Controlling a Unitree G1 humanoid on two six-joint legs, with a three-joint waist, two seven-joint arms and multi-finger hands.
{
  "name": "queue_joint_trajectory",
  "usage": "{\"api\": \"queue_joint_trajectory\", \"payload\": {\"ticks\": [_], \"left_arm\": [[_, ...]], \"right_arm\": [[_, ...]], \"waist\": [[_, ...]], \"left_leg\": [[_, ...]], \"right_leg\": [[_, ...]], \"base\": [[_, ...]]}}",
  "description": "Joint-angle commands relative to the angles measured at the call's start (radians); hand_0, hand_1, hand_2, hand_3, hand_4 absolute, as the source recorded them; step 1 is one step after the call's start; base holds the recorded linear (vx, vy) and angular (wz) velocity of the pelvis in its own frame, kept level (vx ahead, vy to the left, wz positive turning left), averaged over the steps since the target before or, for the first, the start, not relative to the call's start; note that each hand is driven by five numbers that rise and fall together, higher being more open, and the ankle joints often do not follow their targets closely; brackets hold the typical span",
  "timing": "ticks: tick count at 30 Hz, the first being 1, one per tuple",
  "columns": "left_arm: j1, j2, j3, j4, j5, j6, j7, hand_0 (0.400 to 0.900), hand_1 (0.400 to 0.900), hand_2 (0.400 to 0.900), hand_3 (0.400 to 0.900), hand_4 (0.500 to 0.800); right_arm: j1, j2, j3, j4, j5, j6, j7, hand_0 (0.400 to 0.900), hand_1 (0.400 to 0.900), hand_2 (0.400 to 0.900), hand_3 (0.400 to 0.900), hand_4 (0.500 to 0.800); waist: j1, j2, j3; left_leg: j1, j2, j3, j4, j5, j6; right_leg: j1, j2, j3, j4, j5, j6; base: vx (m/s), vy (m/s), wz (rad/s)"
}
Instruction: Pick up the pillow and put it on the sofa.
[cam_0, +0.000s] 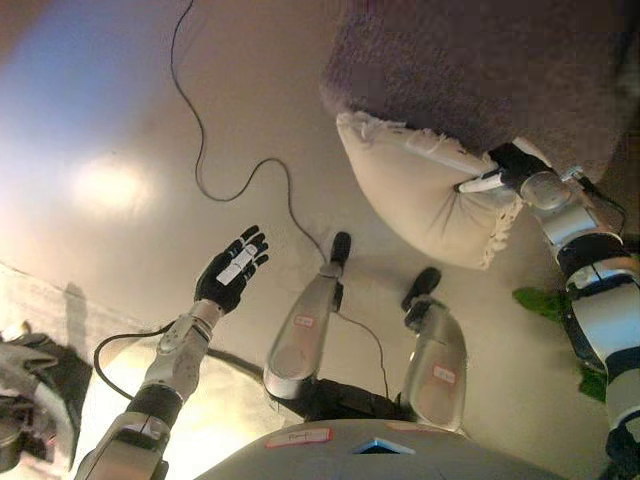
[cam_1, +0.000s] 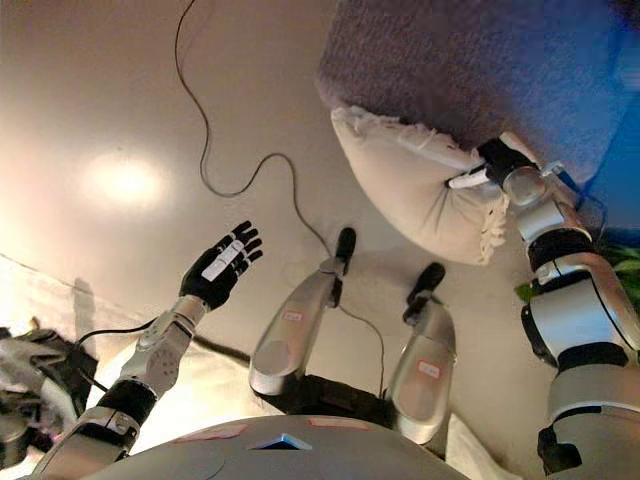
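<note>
Right hand: the right hand sits in the upper right of the frame, dark fingers curled into the edge of the pillow, so it's gripping the cushion. One white fingertip lies flat across the fabric.

Right arm: comes in from the lower right and runs up along the right edge to the pillow.

Left hand: the left hand is left of centre, palm showing, fingers straight and a bit spread. It's loose and empty, touching nothing, just held above the floor.

Pillow: cream coloured, plump, with a frilly fringe along its top and right edges. It's upper right of centre, its top edge overlapping the sofa's front edge, the rest bulging down over the floor. Can't tell whether any of it actually rests on the seat.

Sofa: the sofa fills the upper right corner, fuzzy purple-brown fabric, directly above the pillow.

Floor: pale, shiny floor with a bright glare spot on the left.

Other stuff: a green leafy thing pokes in at the right edge below the pillow, partly behind the right arm. Dark clutter sits in the lower left corner, too murky to identify.
</note>
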Motion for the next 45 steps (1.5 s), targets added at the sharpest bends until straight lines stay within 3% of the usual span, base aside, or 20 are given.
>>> {"api": "queue_joint_trajectory", "payload": {"ticks": [1, 5, 12, 20, 29, 40, 42, 44, 45], "left_arm": [[0.063, 0.022, 0.052, 0.026, 0.061, -0.012, 0.006, 0.900, 0.900, 0.900, 0.900, 0.800], [0.107, -0.003, 0.096, 0.085, 0.141, 0.007, 0.019, 0.900, 0.900, 0.900, 0.900, 0.800], [0.149, -0.049, 0.145, 0.195, 0.269, 0.024, 0.023, 0.900, 0.900, 0.900, 0.900, 0.800], [0.167, -0.051, 0.139, 0.274, 0.326, 0.017, 0.011, 0.900, 0.900, 0.900, 0.900, 0.800], [0.165, -0.018, 0.117, 0.271, 0.315, -0.002, -0.020, 0.900, 0.900, 0.900, 0.900, 0.800], [0.145, 0.001, 0.078, 0.216, 0.258, -0.029, -0.045, 0.900, 0.900, 0.900, 0.900, 0.800], [0.141, 0.005, 0.073, 0.200, 0.242, -0.027, -0.048, 0.900, 0.900, 0.900, 0.900, 0.800], [0.134, 0.007, 0.066, 0.189, 0.226, -0.030, -0.053, 0.900, 0.900, 0.900, 0.900, 0.800], [0.127, 0.002, 0.059, 0.186, 0.214, -0.033, -0.048, 0.900, 0.900, 0.900, 0.900, 0.800]], "right_arm": [[-0.035, -0.106, -0.054, -0.170, 0.068, -0.118, 0.074, 0.400, 0.400, 0.400, 0.400, 0.500], [0.071, -0.153, -0.095, -0.329, 0.068, -0.100, 0.198, 0.400, 0.400, 0.400, 0.400, 0.500], [0.085, -0.206, -0.166, -0.517, 0.214, -0.098, 0.436, 0.400, 0.400, 0.400, 0.400, 0.500], [-0.162, -0.261, -0.106, -0.376, 0.361, -0.119, 0.552, 0.400, 0.400, 0.400, 0.400, 0.500], [-0.439, -0.283, -0.004, -0.101, 0.415, -0.106, 0.512, 0.400, 0.400, 0.400, 0.400, 0.500], [-0.521, -0.262, 0.031, 0.052, 0.360, -0.055, 0.464, 0.400, 0.400, 0.400, 0.400, 0.500], [-0.528, -0.264, 0.037, 0.068, 0.353, -0.030, 0.439, 0.400, 0.400, 0.400, 0.400, 0.500], [-0.541, -0.269, 0.038, 0.103, 0.309, 0.027, 0.330, 0.400, 0.400, 0.400, 0.400, 0.500], [-0.554, -0.272, 0.038, 0.139, 0.269, 0.064, 0.221, 0.606, 0.606, 0.606, 0.606, 0.624]], "waist": [[-0.015, -0.082, -0.094], [-0.029, -0.140, -0.173], [-0.038, -0.189, -0.300], [-0.005, -0.202, -0.359], [0.059, -0.179, -0.337], [0.079, -0.118, -0.265], [0.078, -0.105, -0.253], [0.074, -0.091, -0.238], [0.070, -0.082, -0.232]], "left_leg": [[0.021, 0.027, 0.028, 0.018, -0.098, -0.045], [0.155, 0.044, 0.039, -0.078, -0.096, -0.055], [0.287, 0.059, 0.047, -0.179, -0.088, -0.065], [0.333, 0.061, 0.040, -0.225, -0.083, -0.080], [0.284, 0.056, -0.008, -0.248, -0.051, -0.090], [0.232, 0.050, -0.036, -0.262, -0.028, -0.089], [0.224, 0.050, -0.038, -0.263, -0.025, -0.089], [0.217, 0.050, -0.039, -0.263, -0.023, -0.089], [0.212, 0.050, -0.037, -0.266, -0.020, -0.089]], "right_leg": [[0.122, 0.016, -0.047, -0.105, -0.029, 0.032], [0.255, 0.043, -0.045, -0.209, -0.009, 0.045], [0.366, 0.069, -0.047, -0.302, 0.018, 0.057], [0.424, 0.075, -0.072, -0.380, 0.048, 0.069], [0.421, 0.072, -0.114, -0.412, 0.058, 0.074], [0.380, 0.061, -0.126, -0.420, 0.068, 0.074], [0.370, 0.058, -0.126, -0.419, 0.069, 0.073], [0.359, 0.055, -0.121, -0.418, 0.072, 0.072], [0.349, 0.053, -0.119, -0.417, 0.074, 0.072]], "base": [[0.22, -0.062, -0.02], [0.25, -0.050, -0.02], [0.21, -0.023, 0.03], [0.13, -0.015, 0.11], [0.00, -0.026, 0.24], [-0.07, -0.015, 0.05], [-0.07, -0.002, 0.05], [-0.09, -0.001, 0.04], [-0.11, 0.028, -0.06]]}}
